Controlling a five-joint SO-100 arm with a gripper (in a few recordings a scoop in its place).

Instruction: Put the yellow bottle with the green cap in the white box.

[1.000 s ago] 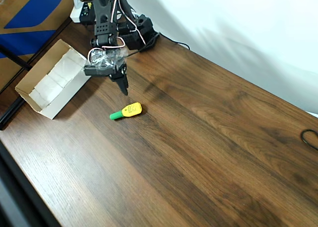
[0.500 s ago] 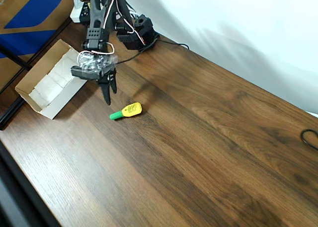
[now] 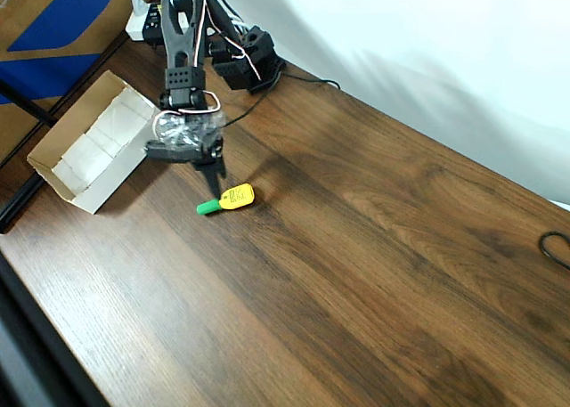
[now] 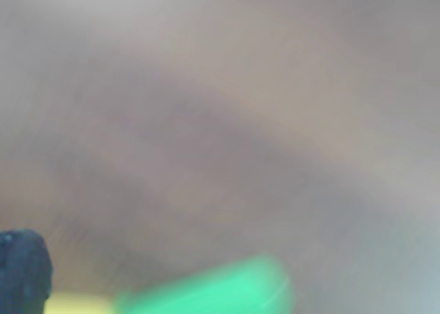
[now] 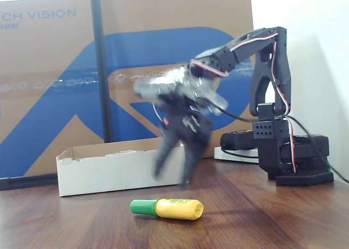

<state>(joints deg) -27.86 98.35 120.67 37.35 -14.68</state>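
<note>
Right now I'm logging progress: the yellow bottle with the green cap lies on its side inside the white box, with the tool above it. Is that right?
Not quite. The yellow bottle with the green cap lies on its side on the wooden table, outside the white box, as the overhead view shows. The tool does hang just above it.

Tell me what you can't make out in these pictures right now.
- Tool, fixed view: motion blur smears its fingers, so its opening is unclear.
- Yellow bottle, wrist view: out of focus, cut by the bottom edge.
- Bottle print, overhead view: too small to read.
- White box interior, fixed view: hidden by its front wall.
</note>
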